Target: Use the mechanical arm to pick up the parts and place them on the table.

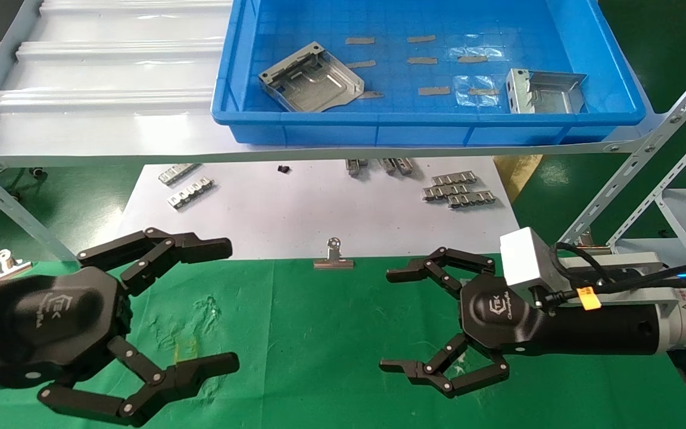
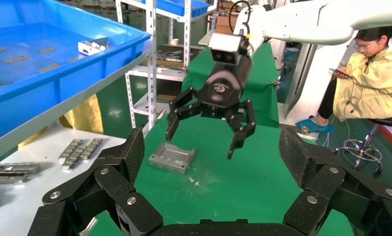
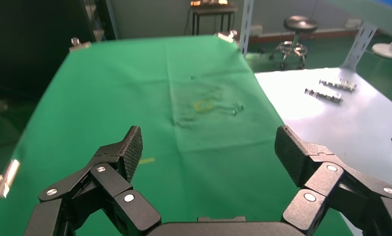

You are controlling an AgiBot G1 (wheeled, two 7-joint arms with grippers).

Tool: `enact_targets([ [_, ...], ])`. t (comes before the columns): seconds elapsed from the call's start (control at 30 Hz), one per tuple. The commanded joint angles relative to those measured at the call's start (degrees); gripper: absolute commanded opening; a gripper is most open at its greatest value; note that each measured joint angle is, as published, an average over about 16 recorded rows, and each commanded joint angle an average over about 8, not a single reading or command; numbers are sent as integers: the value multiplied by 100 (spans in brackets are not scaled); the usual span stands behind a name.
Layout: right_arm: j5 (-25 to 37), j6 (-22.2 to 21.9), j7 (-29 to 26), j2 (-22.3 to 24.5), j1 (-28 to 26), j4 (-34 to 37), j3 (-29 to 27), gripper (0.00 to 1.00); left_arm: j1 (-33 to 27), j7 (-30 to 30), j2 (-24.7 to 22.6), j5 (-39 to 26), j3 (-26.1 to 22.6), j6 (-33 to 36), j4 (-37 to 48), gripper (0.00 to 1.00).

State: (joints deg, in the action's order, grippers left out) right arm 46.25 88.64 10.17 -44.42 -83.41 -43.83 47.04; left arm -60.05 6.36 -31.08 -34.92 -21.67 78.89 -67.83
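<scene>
Green cloth covers the bench (image 1: 319,333), where both hands hover empty: left gripper (image 1: 224,304) and right gripper (image 1: 387,319), fingers spread. One part (image 2: 172,157) already lies beneath the right hand. Farther off, two parts (image 1: 310,77) wait in the blue tray (image 1: 617,77); best approach from above, gripping the bent edges.

Right gripper (image 3: 209,152), fingers (image 3: 127,147) spread wide over the bare green table (image 3: 135,88).
</scene>
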Motion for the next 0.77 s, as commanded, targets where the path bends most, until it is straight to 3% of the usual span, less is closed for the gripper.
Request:
enact_targets([
  [0.03,-31,-21,-146,66,153,-208,-217,100,0,0,0,0,0,0,0,100],
  [0.77,-346,-232,-1652,742,1725,-2349,-2449,100,0,0,0,0,0,0,0,100],
])
